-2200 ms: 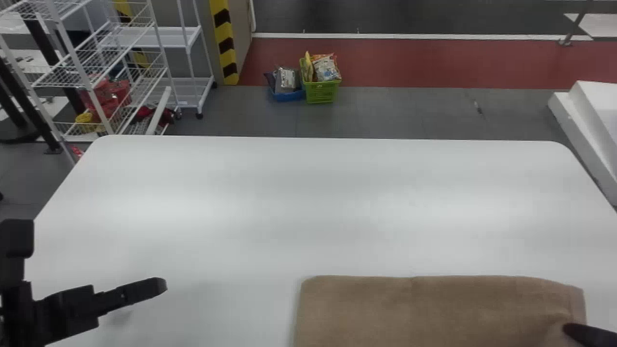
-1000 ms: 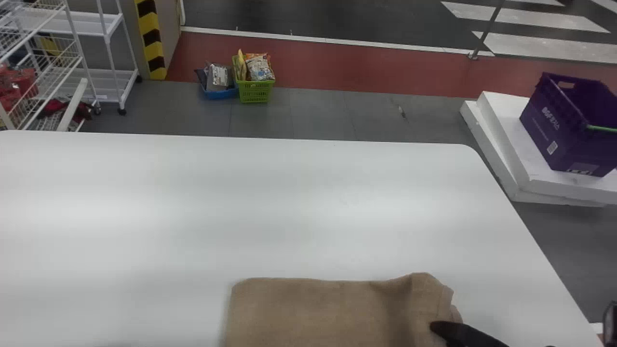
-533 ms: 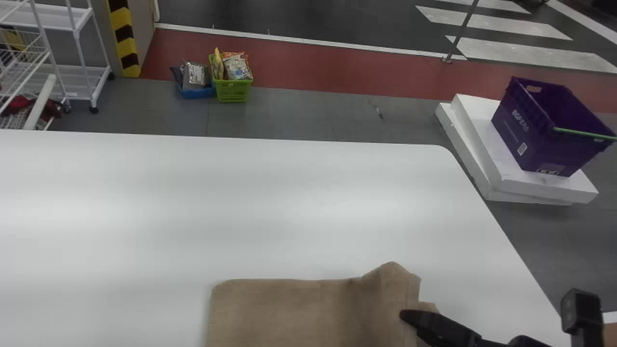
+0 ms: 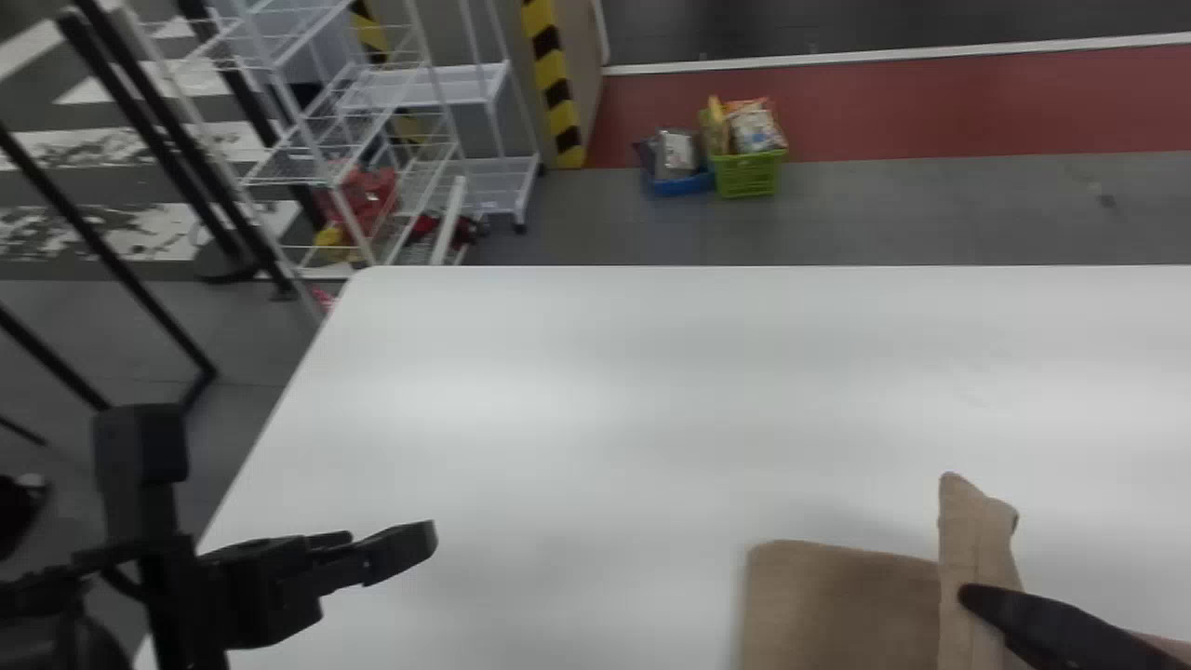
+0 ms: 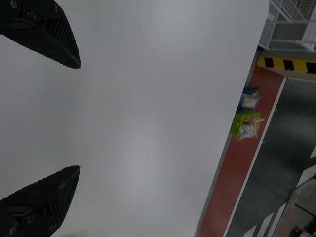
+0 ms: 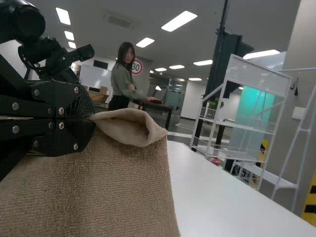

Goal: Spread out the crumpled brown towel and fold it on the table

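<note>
Beyond the white bench (image 4: 577,372) I saw white racks (image 4: 428,86) near a black-and-yellow striped column (image 4: 556,88); grey floor (image 4: 884,219) met a red strip (image 4: 930,107), and ceiling lights (image 6: 178,21) glowed overhead.

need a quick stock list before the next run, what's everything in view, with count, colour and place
towel: 1, brown, on the table's near right part, partly lifted
table: 1, white, in front of the robot
racks: at least 2, white, beyond the table's far left corner
poles: several, black, left of the racks
warning strip: 1, yellow and black, behind the table
basket: 1, green, holding packets, on the floor beyond the table
tub: 1, blue, beside the basket
round sign: 1, white with red rim, in the background
ceiling lights: several, white, overhead
left hand: 1, black, open over the table
right hand: 1, black, closed on the towel
</note>
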